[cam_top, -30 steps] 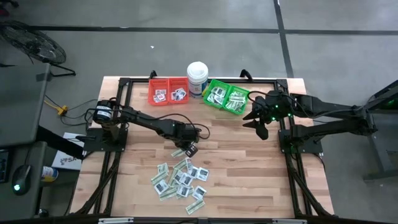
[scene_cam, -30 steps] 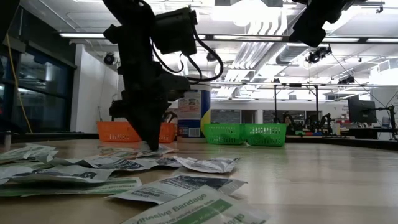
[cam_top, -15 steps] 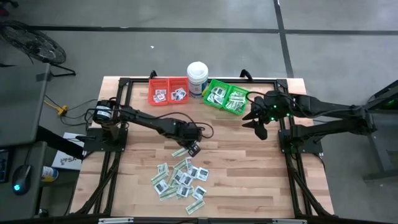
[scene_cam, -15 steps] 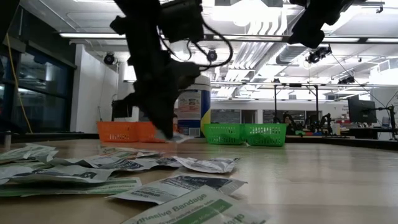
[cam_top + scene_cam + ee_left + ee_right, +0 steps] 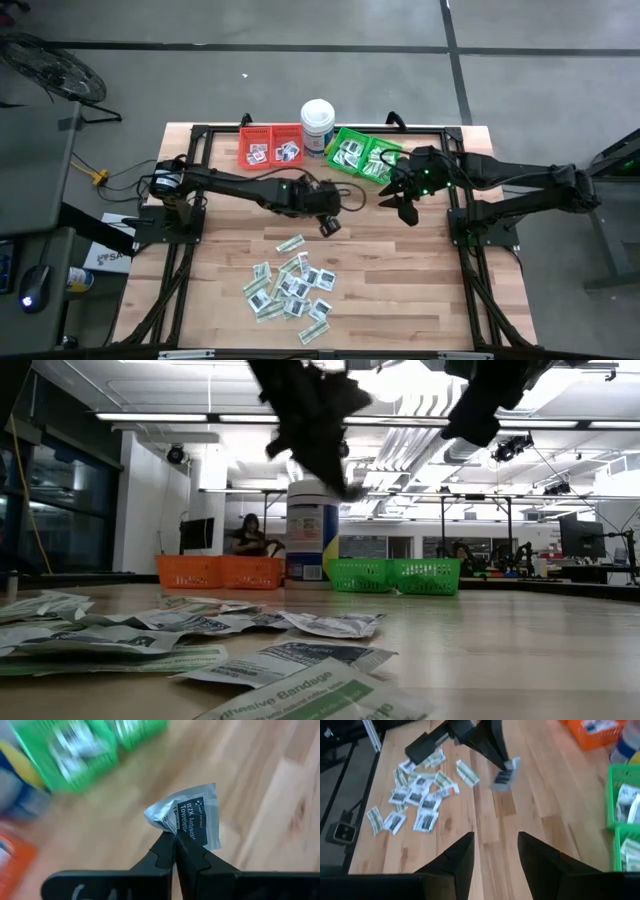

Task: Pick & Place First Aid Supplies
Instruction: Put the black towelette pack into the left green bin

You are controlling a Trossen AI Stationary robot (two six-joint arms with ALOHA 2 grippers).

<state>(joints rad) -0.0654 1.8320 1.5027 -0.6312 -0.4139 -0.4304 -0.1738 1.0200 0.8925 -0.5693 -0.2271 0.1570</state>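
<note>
Left hand [image 5: 329,226] pinched shut on one packet [image 5: 196,818], airborne; bins [image 5: 364,157] ahead part-filled, pile [image 5: 289,287] behind remains; right hand [image 5: 398,199] open, empty.

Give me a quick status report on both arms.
Left hand shut on white towelette packet, lifted above the table. Right hand open, waiting near green bins. Nothing in the way.

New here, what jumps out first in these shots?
The left tool, lifted above mid-table, pinches a white antiseptic towelette packet by its crumpled corner. Below it, a loose pile of packets is scattered on the near half of the table, with the red bin and green bin along the far edge.
</note>
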